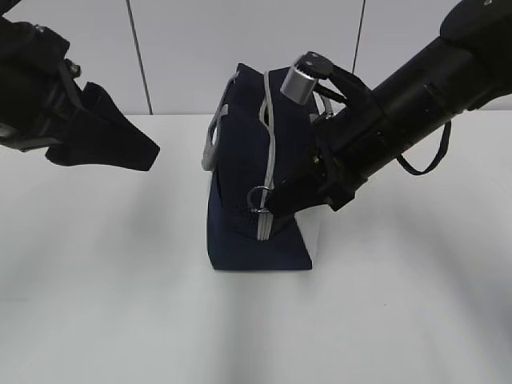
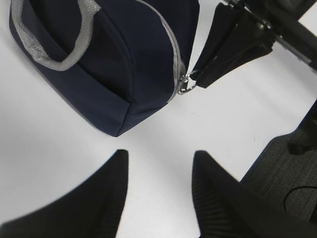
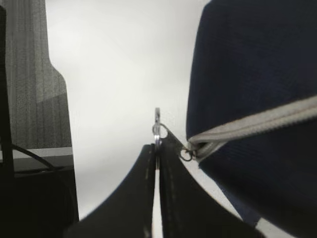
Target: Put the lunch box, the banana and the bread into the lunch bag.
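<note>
White surface (image 1: pixel 96 304), pale panelled wall behind. Lunch bag (image 1: pixel 248 160) is stood mid-surface with its zipper (image 2: pixel 174 44) run shut, so contents cannot be seen. Right tool (image 3: pixel 157 148) is clenched on the ring pull (image 3: pixel 157 130) at the bag's low end. Left tool (image 2: pixel 158 193) is held released, beside the bag. Risks: ring could be lost from the pinch, or the unbraced bag dragged or tipped. Lunch box, banana and bread are not seen.

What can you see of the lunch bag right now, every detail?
The lunch bag is navy fabric with grey strap handles, a grey zipper that looks closed and a white end panel. It stands on the white table. The right gripper has its jaws shut on the metal ring pull at the zipper's lower end.
</note>
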You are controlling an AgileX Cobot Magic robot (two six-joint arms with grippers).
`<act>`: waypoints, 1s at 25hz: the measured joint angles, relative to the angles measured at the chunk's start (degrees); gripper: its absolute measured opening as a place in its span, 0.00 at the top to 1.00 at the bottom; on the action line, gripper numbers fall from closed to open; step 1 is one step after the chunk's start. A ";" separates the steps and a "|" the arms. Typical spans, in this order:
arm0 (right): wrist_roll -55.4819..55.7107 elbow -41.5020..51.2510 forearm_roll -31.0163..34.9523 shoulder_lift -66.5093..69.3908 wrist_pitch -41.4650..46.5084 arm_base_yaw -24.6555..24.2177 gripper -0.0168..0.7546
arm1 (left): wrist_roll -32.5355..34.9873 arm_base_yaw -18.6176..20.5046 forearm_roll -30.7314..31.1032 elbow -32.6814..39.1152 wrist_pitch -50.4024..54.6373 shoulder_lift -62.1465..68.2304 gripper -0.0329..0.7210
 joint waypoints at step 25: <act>0.68 -0.59 -0.61 0.00 -0.70 0.00 1.00 | 0.31 0.00 0.00 0.95 0.45 0.00 0.55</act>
